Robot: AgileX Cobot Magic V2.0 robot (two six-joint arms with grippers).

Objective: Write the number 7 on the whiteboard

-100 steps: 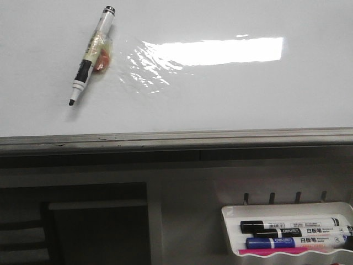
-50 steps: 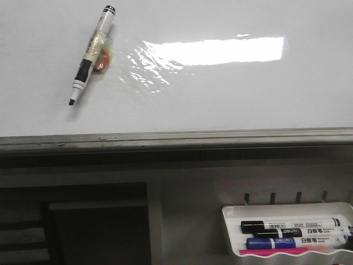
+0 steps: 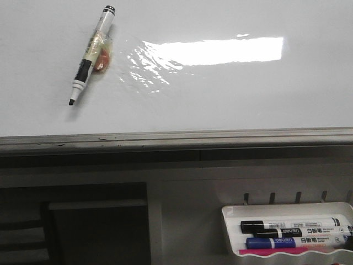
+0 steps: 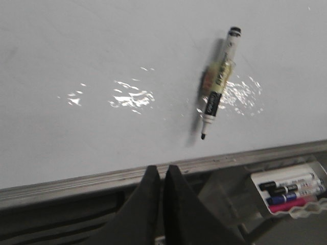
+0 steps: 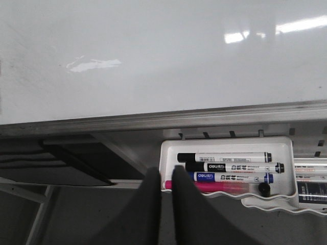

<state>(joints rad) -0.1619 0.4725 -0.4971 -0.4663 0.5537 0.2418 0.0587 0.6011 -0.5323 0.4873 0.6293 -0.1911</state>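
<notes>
The whiteboard (image 3: 220,94) is glossy white with a grey edge strip and strong glare. No number 7 shows on it in any view. An uncapped black marker (image 3: 91,54) with tape round its middle lies on the board at the far left, tip toward the near edge; it also shows in the left wrist view (image 4: 218,81). My left gripper (image 4: 161,169) is shut and empty, below the board's edge strip (image 4: 153,176) and apart from the marker. My right gripper (image 5: 166,172) is shut and empty, well short of the marker tray. Neither gripper shows in the front view.
A small white tray (image 3: 287,212) hangs below the board at the right, holding black, blue and pink markers (image 5: 225,167). It also shows in the left wrist view (image 4: 288,186). A dark shelf opening (image 3: 94,221) lies under the board at the left.
</notes>
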